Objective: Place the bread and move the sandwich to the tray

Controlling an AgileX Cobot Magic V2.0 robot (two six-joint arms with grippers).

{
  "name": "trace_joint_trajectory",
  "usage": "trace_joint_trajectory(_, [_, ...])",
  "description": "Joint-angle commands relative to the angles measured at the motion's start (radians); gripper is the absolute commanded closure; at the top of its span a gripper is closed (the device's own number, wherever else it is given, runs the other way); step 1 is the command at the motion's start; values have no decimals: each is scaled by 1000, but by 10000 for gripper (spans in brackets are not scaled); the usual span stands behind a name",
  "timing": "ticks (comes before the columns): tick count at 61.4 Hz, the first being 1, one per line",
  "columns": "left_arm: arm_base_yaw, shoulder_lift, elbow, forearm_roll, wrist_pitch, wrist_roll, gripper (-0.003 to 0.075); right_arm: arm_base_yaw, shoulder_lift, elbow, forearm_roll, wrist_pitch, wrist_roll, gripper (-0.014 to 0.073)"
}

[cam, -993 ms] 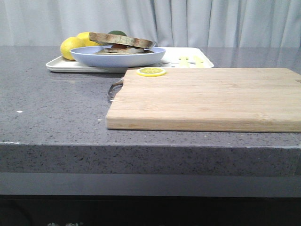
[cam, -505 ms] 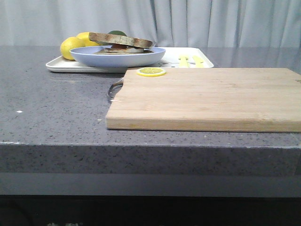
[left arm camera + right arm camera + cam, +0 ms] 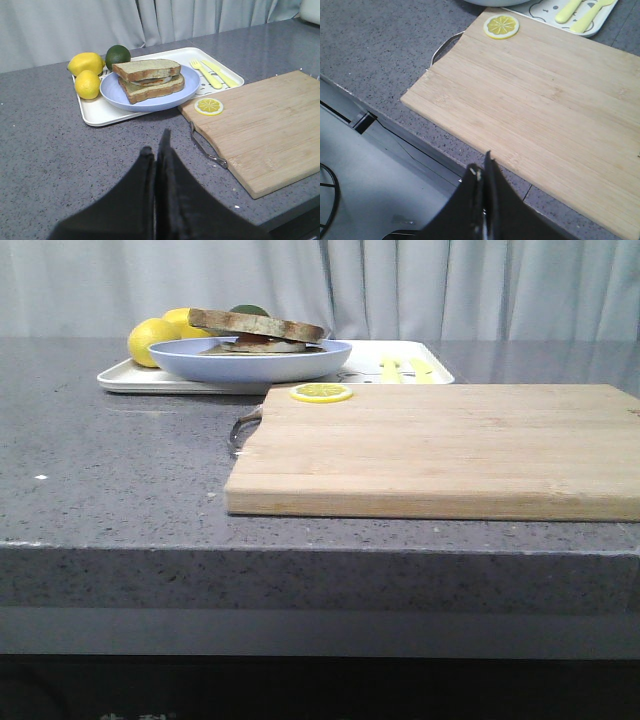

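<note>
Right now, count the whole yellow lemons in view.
2, both on the tray beside the blue plate: one lemon next to the lime, one lemon nearer. Others may hide behind the plate.

You see a rectangular wooden cutting board [image 3: 440, 445] carrying a round yellow lemon slice [image 3: 321, 393] at its corner, near two whole yellow lemons [image 3: 86, 74] and a dark green lime [image 3: 118, 54].

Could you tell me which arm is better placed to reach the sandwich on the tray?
Probably the left: its shut gripper faces the sandwich on the tray, while the right gripper hangs over the cutting board's near edge.
</note>
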Motion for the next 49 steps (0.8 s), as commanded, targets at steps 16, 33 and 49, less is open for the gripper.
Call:
trace_joint_trajectory(16, [107, -199, 138, -9, -169, -2, 741, 0, -2, -21, -4, -56, -7, 662])
trace_joint_trajectory(33, [150, -298, 300, 22, -290, -56, 741, 0, -2, -21, -4, -56, -7, 662])
trace_joint_trajectory(49, [167, -388, 467, 321, -413, -447, 741, 0, -2, -21, -4, -56, -7, 662])
